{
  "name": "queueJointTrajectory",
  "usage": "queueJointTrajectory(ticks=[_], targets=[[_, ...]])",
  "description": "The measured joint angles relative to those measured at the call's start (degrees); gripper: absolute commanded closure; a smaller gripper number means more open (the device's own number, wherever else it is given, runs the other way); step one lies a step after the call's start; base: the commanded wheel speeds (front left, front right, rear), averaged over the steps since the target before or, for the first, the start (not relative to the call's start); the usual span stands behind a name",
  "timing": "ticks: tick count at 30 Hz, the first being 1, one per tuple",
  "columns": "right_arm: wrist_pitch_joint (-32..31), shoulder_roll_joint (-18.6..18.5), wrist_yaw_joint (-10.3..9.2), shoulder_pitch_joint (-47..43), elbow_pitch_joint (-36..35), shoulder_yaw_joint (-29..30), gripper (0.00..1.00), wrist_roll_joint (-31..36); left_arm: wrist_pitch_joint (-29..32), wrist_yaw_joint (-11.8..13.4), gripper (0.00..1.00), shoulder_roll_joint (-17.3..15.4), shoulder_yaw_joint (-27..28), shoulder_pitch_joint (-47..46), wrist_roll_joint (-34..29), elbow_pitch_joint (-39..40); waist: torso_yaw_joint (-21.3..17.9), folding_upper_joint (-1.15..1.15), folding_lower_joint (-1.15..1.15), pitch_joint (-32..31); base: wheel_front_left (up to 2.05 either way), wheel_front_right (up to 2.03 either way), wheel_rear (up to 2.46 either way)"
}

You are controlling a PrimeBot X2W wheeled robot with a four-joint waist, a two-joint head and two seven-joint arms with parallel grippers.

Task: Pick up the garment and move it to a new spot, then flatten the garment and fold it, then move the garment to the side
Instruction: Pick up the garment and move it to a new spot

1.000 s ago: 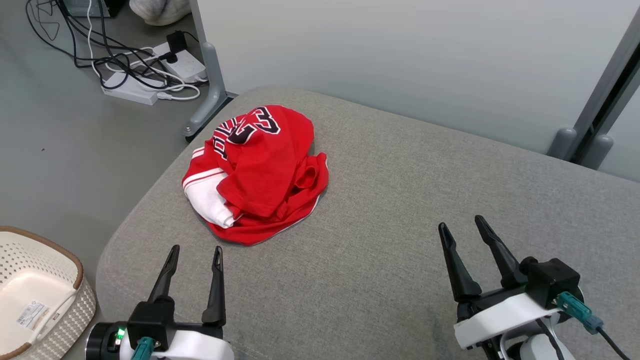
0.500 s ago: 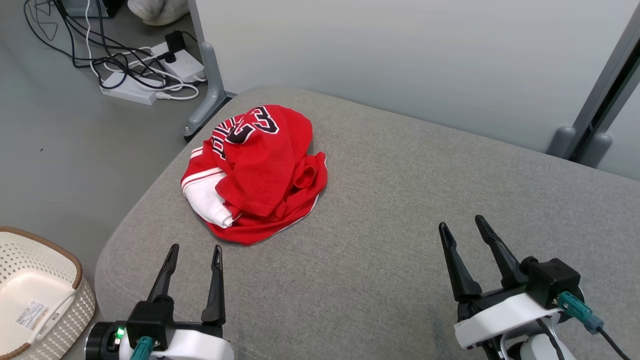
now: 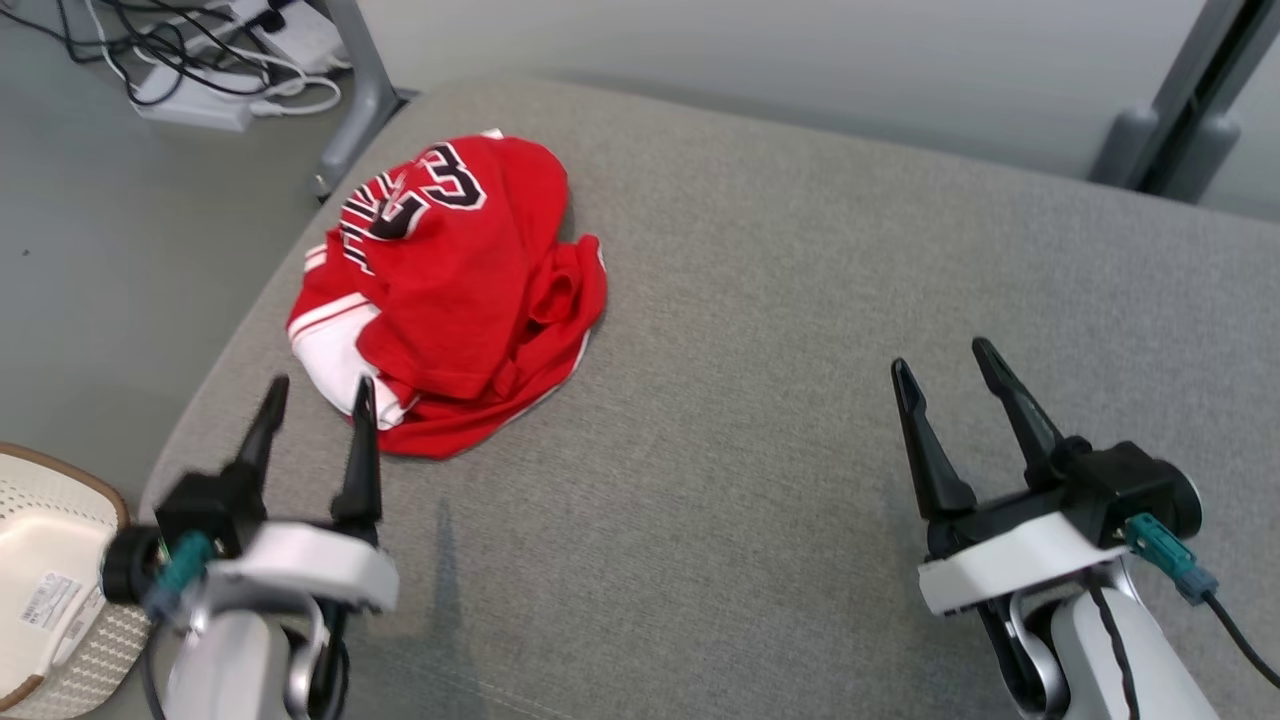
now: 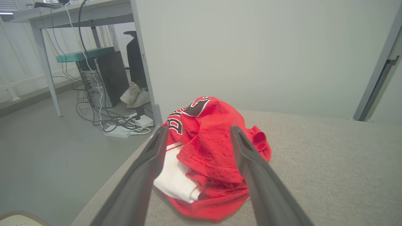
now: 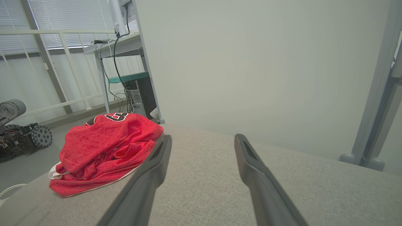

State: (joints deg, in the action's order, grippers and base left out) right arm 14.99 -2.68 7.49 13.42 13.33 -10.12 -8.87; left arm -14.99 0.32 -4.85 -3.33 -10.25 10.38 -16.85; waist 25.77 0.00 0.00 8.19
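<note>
Red jersey (image 3: 450,290): lying crumpled on the cushion (image 3: 800,300), on its far left part. A white panel is showing on the near side and black numerals on top.
Cushion edges: the left edge is curving down to the floor (image 3: 120,260) just beside the jersey; the far edge is running along a pale wall (image 3: 700,40).
Open room: the cushion's middle and right are lying bare.
Left gripper (image 3: 322,385): hovering over the cushion's near left with jaws spread wide, holding nothing. Its tips are pointing at the jersey's near hem, just beside it, without touching it.
Right gripper (image 3: 941,355): hovering over the cushion's near right, jaws wide, gripping nothing, well apart from the jersey.
Off the cushion: a basket (image 3: 75,475) is sitting past the near left corner, and cables (image 3: 200,90) are trailing past the far left corner.
</note>
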Motion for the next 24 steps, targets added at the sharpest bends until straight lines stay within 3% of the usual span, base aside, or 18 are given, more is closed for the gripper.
queueJointTrajectory(ticks=[12,16,24], targets=[[-0.87,0.01,0.01,6.15,-4.61,-0.03,0.0,5.97,14.29,-5.89,0.0,-8.03,2.3,-22.51,6.31,-11.45,-4.44,0.0,0.0,10.88,0.0,0.0,0.0],[-0.96,0.02,0.01,7.32,-5.37,-1.13,0.0,6.44,19.35,-6.42,0.0,-10.83,2.37,-27.99,7.89,-16.59,-6.63,0.0,0.0,13.87,0.0,0.0,0.0],[-0.96,-0.01,0.01,7.93,-5.47,-1.41,0.0,6.68,23.97,-7.1,0.0,-13.11,1.98,-33.18,10.07,-24.4,-9.48,0.0,0.0,16.53,0.0,0.0,0.0]])
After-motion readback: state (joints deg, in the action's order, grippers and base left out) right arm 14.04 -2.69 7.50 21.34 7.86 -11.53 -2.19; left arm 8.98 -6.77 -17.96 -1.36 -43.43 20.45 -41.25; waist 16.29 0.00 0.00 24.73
